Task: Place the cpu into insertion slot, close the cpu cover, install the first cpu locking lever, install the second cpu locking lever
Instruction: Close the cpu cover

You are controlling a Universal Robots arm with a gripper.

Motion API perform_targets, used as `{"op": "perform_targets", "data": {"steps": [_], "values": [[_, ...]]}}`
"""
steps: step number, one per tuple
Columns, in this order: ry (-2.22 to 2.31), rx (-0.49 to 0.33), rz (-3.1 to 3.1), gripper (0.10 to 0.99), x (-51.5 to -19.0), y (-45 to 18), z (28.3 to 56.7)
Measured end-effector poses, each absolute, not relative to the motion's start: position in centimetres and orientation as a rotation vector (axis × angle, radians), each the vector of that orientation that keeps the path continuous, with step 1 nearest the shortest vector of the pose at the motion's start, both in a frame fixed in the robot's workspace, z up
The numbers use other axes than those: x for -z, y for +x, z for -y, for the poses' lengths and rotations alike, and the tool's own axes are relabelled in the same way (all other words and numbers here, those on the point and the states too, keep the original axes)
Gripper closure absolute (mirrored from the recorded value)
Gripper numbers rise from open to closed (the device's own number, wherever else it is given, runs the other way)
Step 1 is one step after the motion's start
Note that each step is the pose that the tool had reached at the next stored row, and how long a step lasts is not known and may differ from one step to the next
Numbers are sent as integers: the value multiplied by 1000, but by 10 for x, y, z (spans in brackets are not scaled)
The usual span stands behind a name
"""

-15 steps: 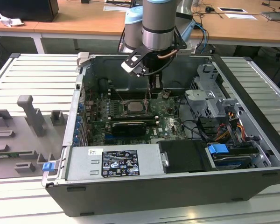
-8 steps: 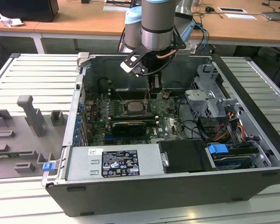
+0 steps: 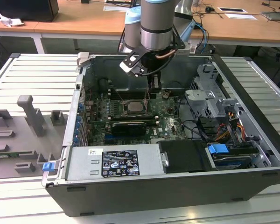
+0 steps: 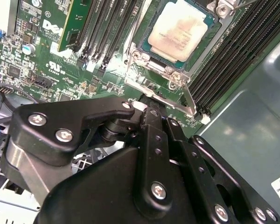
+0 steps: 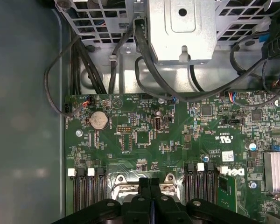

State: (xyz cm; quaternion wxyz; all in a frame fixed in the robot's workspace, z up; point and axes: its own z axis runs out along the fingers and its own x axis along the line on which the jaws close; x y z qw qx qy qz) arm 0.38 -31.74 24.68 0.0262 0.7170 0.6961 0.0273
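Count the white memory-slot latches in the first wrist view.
4: one latch, a second beside it; across the gripper, a third and fourth. Others may hide under it.

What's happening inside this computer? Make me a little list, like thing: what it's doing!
place: open computer case with a green board inside
cpu: lies flat in the middle of its metal frame
cpu cover: standing open beside the cpu
gripper: fingers shut together, tips low beside the cover's edge
lever: thin metal strip beside the cover, close to the gripper; cannot tell if it is locked
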Motion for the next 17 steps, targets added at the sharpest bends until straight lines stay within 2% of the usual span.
{"op": "perform_targets", "data": {"steps": [17], "values": [[2216, -84, -2151, 980, -247, -4, 317]]}}
